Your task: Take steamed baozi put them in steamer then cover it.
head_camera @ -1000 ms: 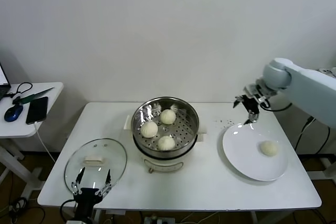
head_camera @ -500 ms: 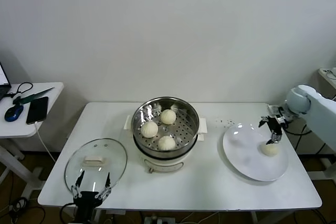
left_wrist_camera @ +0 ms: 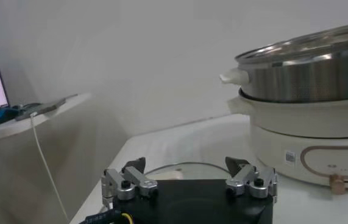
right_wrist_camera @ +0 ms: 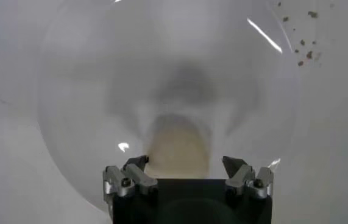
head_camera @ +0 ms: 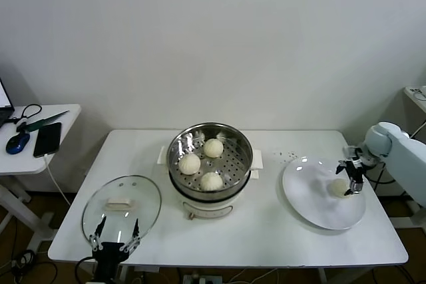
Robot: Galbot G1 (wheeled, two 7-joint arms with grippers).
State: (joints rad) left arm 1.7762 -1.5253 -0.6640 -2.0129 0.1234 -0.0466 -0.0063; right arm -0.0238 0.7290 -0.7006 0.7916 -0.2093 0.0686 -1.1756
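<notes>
Counter [head_camera: 266, 237] carries the steamer [head_camera: 210, 164] at centre with three baozi [head_camera: 211, 180] inside. At eight o'clock lies the cover [head_camera: 121, 209], left pincer [head_camera: 114, 244] open beside it. At three o'clock sits a plate [head_camera: 313, 197]; right pincer [head_camera: 351, 177] hangs spread over the fourth baozi [right_wrist_camera: 177, 149], seemingly not touching.

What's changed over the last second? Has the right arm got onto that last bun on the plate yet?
The right gripper swung from above the plate's far edge out to the right and down; its open jaws now straddle the last baozi, not yet closed on it. Unchanged: three baozi in the steamer, the cover flat on the table, and the left gripper open at the cover's near edge.
</notes>
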